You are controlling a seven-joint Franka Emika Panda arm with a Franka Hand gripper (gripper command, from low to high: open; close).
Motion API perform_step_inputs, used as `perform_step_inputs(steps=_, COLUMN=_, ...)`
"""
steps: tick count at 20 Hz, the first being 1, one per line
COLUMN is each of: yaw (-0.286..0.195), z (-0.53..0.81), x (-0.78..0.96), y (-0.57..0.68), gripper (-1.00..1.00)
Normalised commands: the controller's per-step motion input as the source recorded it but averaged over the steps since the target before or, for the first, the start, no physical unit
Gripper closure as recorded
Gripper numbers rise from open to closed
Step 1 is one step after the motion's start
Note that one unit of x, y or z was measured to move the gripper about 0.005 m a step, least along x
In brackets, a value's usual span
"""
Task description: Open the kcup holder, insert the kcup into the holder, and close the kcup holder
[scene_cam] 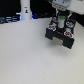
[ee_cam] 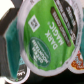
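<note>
I have the gripper (scene_cam: 60, 21) pinching the kcup (ee_cam: 47, 34) directly above the holder (scene_cam: 61, 36), and with neighbouring pods crowding the slots, I judge a slight misalignment could jam or tip it.

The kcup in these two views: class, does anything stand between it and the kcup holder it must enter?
Nothing visible does. In the exterior view the gripper carries the kcup right above the kcup holder. The wrist view shows another pod beside it; whether the slot below is free is hidden.
</note>
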Motion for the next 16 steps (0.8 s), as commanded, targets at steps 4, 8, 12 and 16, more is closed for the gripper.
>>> perform_step_inputs(steps=4, yaw=-0.009, z=0.21, x=0.14, y=0.0, gripper=1.0)
perform_step_inputs(steps=8, yaw=-0.035, z=0.33, x=0.26, y=0.01, gripper=1.0)
perform_step_inputs(steps=12, yaw=-0.015, z=0.08, x=0.1, y=-0.02, gripper=1.0)
perform_step_inputs(steps=16, yaw=-0.004, z=-0.13, x=0.05, y=-0.05, gripper=1.0)
